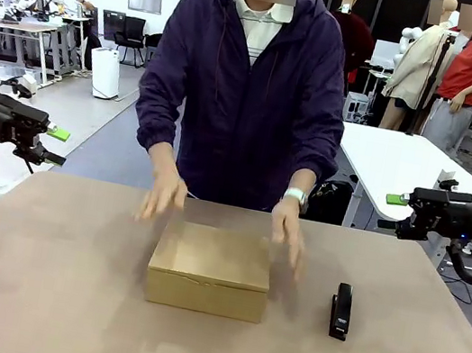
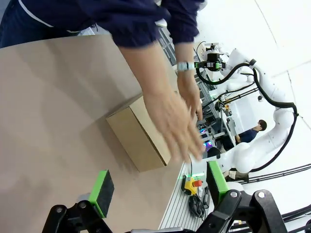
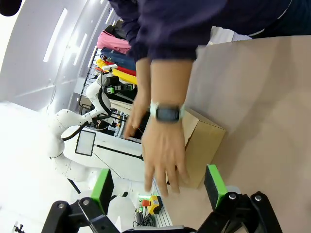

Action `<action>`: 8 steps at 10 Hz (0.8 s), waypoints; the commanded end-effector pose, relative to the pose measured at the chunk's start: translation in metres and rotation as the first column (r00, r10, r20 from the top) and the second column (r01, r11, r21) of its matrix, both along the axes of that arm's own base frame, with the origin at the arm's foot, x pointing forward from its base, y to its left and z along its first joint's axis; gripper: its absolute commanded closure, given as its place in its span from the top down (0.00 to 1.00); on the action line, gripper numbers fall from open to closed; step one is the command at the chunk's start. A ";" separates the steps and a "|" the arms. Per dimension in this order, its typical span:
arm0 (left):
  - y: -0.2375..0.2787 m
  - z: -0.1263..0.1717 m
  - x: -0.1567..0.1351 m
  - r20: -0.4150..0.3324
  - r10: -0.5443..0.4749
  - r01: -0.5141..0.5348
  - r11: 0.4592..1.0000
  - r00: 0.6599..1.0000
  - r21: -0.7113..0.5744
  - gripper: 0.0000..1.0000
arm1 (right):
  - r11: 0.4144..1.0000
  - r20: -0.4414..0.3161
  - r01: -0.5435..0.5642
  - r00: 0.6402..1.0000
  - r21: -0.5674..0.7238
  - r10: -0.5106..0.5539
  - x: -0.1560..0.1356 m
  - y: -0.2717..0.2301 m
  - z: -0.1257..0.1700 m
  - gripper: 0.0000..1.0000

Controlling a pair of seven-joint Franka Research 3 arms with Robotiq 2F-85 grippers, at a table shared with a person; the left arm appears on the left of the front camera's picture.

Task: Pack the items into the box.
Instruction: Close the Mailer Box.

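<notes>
Closed cardboard box (image 1: 210, 269) at mid-table, with a person's hands above it.

The box is seen with its lid flat down, so its contents are hidden; pouch and pen cannot be made out. The person's hands (image 1: 162, 194) are held just over its far edge. A black stapler (image 1: 340, 310) lies just beside the box. The left gripper (image 1: 55, 146) and right gripper (image 1: 391, 212) are kept spread wide and empty, well apart from the box, above the table (image 1: 33, 287) edges.
</notes>
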State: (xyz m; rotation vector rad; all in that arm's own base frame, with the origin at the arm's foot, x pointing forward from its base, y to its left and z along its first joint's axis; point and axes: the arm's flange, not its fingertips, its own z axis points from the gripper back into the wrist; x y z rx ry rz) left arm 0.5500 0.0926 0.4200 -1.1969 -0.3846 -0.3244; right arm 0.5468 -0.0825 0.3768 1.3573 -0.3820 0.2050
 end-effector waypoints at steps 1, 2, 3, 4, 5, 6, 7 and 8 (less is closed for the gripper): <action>0.001 0.001 -0.001 0.010 -0.007 0.007 1.000 1.000 0.010 1.00 | 1.000 0.006 -0.002 1.000 0.007 0.002 -0.001 0.001 0.005 1.00; 0.001 0.001 -0.001 0.010 -0.007 0.007 1.000 1.000 0.010 1.00 | 1.000 0.006 -0.002 1.000 0.007 0.002 -0.001 0.001 0.005 1.00; 0.001 0.001 -0.001 0.010 -0.007 0.007 1.000 1.000 0.010 1.00 | 1.000 0.006 -0.002 1.000 0.007 0.002 -0.001 0.001 0.005 1.00; 0.001 0.001 -0.001 0.010 -0.007 0.007 1.000 1.000 0.010 1.00 | 1.000 0.006 -0.002 1.000 0.007 0.002 -0.001 0.001 0.005 1.00; 0.001 0.001 -0.001 0.010 -0.007 0.007 1.000 1.000 0.010 1.00 | 1.000 0.006 -0.002 1.000 0.007 0.002 -0.001 0.001 0.005 1.00; 0.001 0.001 -0.001 0.010 -0.007 0.007 1.000 1.000 0.010 1.00 | 1.000 0.006 -0.002 1.000 0.007 0.002 -0.001 0.001 0.005 1.00; 0.001 0.001 -0.001 0.010 -0.007 0.007 1.000 1.000 0.010 1.00 | 1.000 0.006 -0.002 1.000 0.007 0.002 -0.001 0.001 0.005 1.00; 0.001 0.001 -0.001 0.010 -0.007 0.007 1.000 1.000 0.010 1.00 | 1.000 0.006 -0.002 1.000 0.007 0.002 -0.001 0.001 0.005 1.00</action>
